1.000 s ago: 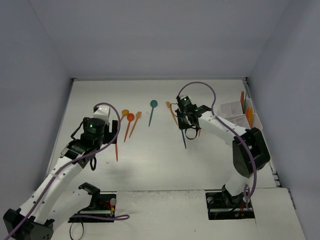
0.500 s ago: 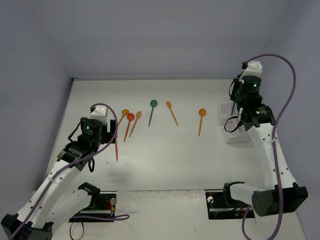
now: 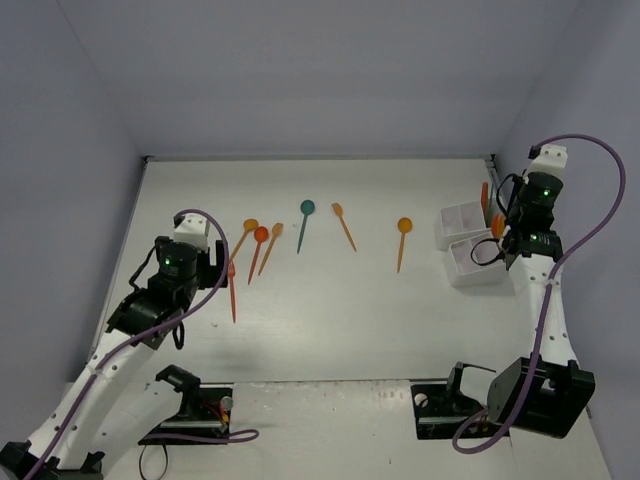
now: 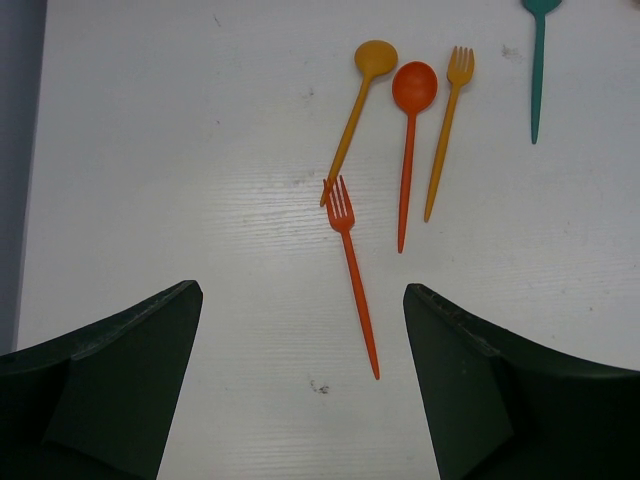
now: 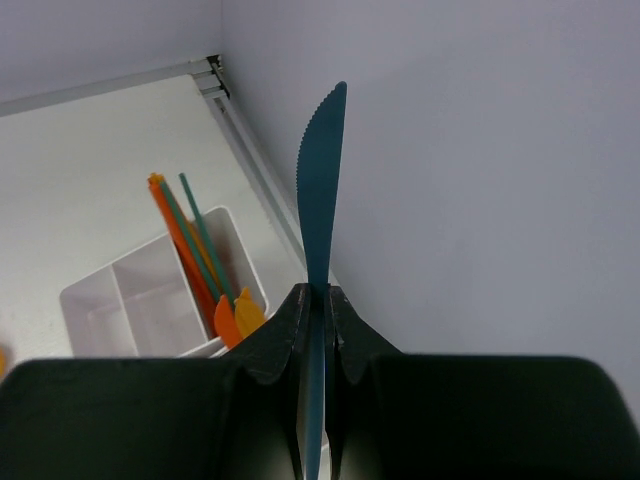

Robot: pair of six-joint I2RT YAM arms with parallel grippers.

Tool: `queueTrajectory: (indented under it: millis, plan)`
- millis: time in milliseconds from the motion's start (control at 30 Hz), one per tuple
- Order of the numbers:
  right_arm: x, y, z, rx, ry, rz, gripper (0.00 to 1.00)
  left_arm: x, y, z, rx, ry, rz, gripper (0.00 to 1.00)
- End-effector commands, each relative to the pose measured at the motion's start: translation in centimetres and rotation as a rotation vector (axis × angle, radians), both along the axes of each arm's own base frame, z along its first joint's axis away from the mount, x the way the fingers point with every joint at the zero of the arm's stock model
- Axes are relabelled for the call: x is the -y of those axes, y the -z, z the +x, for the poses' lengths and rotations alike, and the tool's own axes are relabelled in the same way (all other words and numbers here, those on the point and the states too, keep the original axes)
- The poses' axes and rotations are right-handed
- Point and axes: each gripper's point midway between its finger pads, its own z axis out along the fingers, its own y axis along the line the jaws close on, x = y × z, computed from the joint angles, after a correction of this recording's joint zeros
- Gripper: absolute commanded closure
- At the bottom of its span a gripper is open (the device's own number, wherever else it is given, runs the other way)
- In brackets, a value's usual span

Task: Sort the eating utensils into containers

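Nearest us, our left gripper point(image 4: 300, 300) hangs released over the table point(image 3: 330, 330), its jaws spread wide. Just ahead of it a red fork point(image 4: 352, 275) lies flat, tines pointing away, clear of both fingers. Beyond it we find three more lying side by side: an orange spoon point(image 4: 355, 115) whose handle tip comes right up to the red fork's tines, a red spoon point(image 4: 408, 150) and an orange fork point(image 4: 445, 140). A teal spoon point(image 4: 538, 70) lies a little further right, then an orange utensil point(image 3: 343, 225) and a second orange spoon point(image 3: 402, 240) near the middle. At the far right our right gripper point(image 5: 315, 295) is clenched on a teal knife point(image 5: 322, 180), its serrated blade sticking out past the fingertips, close by the white organizer point(image 5: 140, 300), where orange and teal utensils point(image 5: 185, 235) stand in one end compartment
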Motion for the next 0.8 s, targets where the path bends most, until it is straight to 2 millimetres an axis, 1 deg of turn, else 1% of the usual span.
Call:
queueTrajectory:
  millis: [0, 33, 133, 333, 567, 667, 767]
  plan:
    - [1.9, -1.4, 2.1, 0.083, -0.001, -0.071, 1.00, -0.2, -2.0, 0.5, 0.072, -0.006, -0.008, 0.20]
    - [2.2, -1.2, 2.2, 0.081, 0.005, -0.077, 1.00, -0.2, -2.1, 0.5, 0.074, -0.006, -0.008, 0.20]
    - [2.8, 0.6, 2.6, 0.041, 0.011, -0.082, 1.00, -0.2, -2.2, 0.5, 0.075, -0.003, -0.009, 0.20]
    - [2.6, 3.5, 2.9, 0.006, -0.013, -0.080, 1.00, -0.2, -2.4, 0.4, 0.084, -0.001, -0.012, 0.20]
    - [2.5, 6.3, 3.3, -0.014, -0.024, -0.064, 1.00, -0.1, -2.2, 0.5, 0.077, 0.003, -0.010, 0.20]
    - [2.5, 7.6, 3.1, -0.029, -0.020, -0.054, 1.00, -0.1, -2.3, 0.5, 0.078, 0.002, -0.009, 0.20]
    - [2.4, 8.4, 2.8, -0.035, -0.016, -0.043, 1.00, -0.2, -2.3, 0.5, 0.080, -0.001, -0.007, 0.20]
